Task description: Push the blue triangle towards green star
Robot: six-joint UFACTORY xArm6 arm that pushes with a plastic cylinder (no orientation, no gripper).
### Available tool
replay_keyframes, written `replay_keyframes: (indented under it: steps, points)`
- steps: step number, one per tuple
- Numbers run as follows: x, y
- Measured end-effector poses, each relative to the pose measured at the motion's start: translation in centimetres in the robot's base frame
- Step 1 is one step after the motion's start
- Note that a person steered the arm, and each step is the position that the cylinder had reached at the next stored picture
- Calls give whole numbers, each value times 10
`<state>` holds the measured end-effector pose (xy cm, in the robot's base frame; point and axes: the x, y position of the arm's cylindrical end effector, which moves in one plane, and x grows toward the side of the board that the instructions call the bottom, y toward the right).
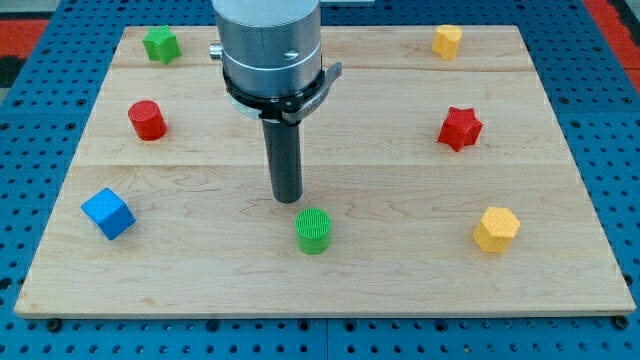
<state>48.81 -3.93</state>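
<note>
Near the middle of the wooden surface point(200, 190), my tip point(287, 199) hangs just behind the green cylinder point(313, 230), close to it but apart. The end effector is a plain dark rod with no jaws, and it holds nothing. No block here is clearly a blue triangle; the only blue block in sight is a cube-like piece point(107, 213) at the view's left, well apart from my tip. No clear green star shows either; the green block point(160, 44) at the view's top left has a shape I cannot make out. A red cylinder point(147, 120) sits between those two along the left side. On the view's right are a red star point(460, 127), a yellow block point(447, 40) at top and a yellow hexagon point(496, 229) lower down.
</note>
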Motion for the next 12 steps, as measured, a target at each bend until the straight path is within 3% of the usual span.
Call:
replay_keyframes:
  steps: [1, 3, 4, 5, 6, 8, 12]
  points:
    - [-52, -1]
    - [-195, 37]
    - [-252, 60]
    - [-295, 46]
    - [-283, -6]
    - [-231, -51]
    - [-172, -55]
